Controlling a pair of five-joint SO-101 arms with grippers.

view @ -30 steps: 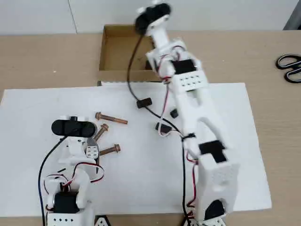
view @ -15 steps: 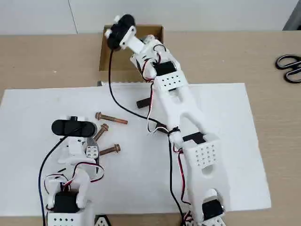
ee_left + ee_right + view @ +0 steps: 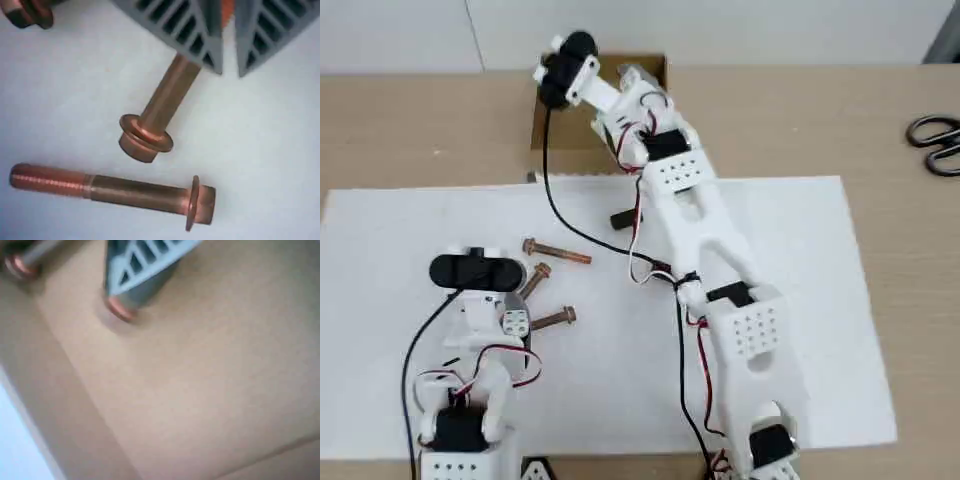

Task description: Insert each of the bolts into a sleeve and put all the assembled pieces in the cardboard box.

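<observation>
Three copper bolts lie on the white paper: one (image 3: 557, 251) farthest back, one (image 3: 534, 277) in the middle, one (image 3: 553, 319) nearest. My left gripper (image 3: 517, 290) sits by the middle bolt. Its grey fingers (image 3: 200, 30) stand a narrow slit apart over that bolt's shank (image 3: 165, 100), not gripping it. A second bolt (image 3: 115, 195) lies beside it. My right gripper (image 3: 632, 82) reaches into the cardboard box (image 3: 538, 120), shut on an assembled piece (image 3: 120, 307), a dark sleeve with a copper end, just above the box floor (image 3: 200, 380). Another assembled piece (image 3: 20, 262) lies in the box.
A black sleeve (image 3: 623, 217) lies on the paper (image 3: 800, 230), partly under the right arm. Scissors (image 3: 935, 135) rest on the wooden table at the far right. The right arm's cable crosses the paper's middle.
The right arm has swung left, carrying its gripper from the box's right side toward its left half. The left arm and the three bolts have stayed put.
</observation>
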